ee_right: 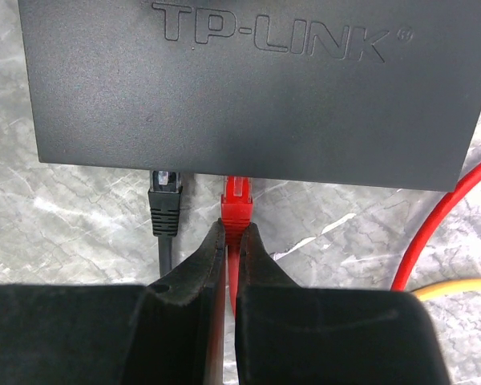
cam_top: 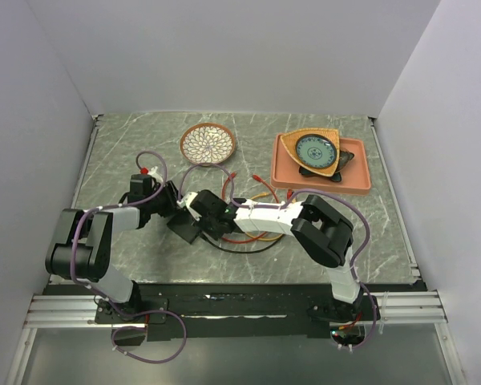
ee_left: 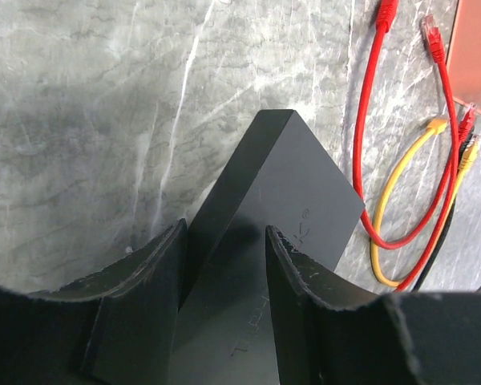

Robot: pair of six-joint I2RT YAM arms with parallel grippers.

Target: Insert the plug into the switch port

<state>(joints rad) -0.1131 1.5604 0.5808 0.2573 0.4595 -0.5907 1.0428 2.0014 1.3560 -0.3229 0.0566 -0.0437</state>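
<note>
On the table [cam_top: 128, 152], the left gripper [ee_left: 224, 241] has its fingers partly open around the edge of the switch [ee_right: 248, 88], while the right gripper [ee_right: 230, 241] pinches the red plug [ee_right: 236, 204] at its port edge.

Switch [ee_right: 248, 88] on table [cam_top: 128, 152]; plug [ee_right: 236, 200] at switch edge, second plug [ee_right: 165, 200] beside it.
</note>
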